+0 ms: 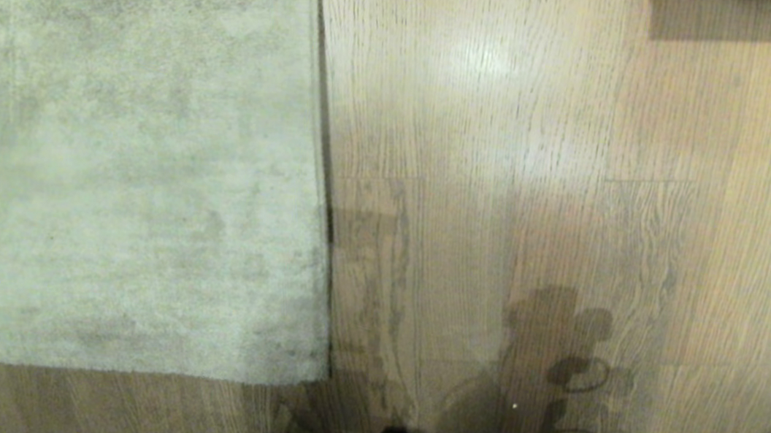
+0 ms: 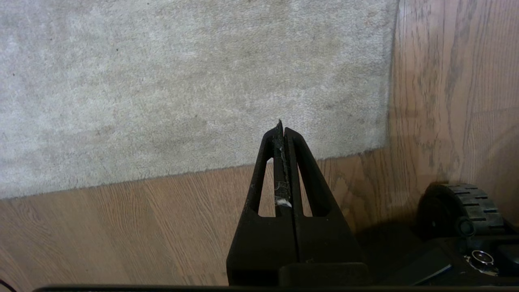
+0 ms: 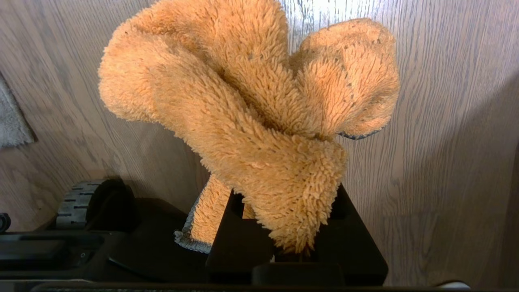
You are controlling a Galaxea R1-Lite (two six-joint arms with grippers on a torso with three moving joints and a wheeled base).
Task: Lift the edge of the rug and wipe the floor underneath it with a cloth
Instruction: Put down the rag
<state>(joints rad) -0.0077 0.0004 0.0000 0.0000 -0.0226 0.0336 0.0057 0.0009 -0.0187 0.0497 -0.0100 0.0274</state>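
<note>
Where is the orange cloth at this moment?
The cloth is bunched in the right pincer, filling the right wrist view above bare wood floor; in the head view only a sliver shows at the lower right corner.

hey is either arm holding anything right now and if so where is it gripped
The right tool is shut on the orange cloth, pinching a bunched fold near its middle. The left tool is shut on nothing.

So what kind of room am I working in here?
Probably a living space in a home: wood-plank floor with a pale short-pile rug lying flat on it. No furniture shows clearly, so I can't name the room.
</note>
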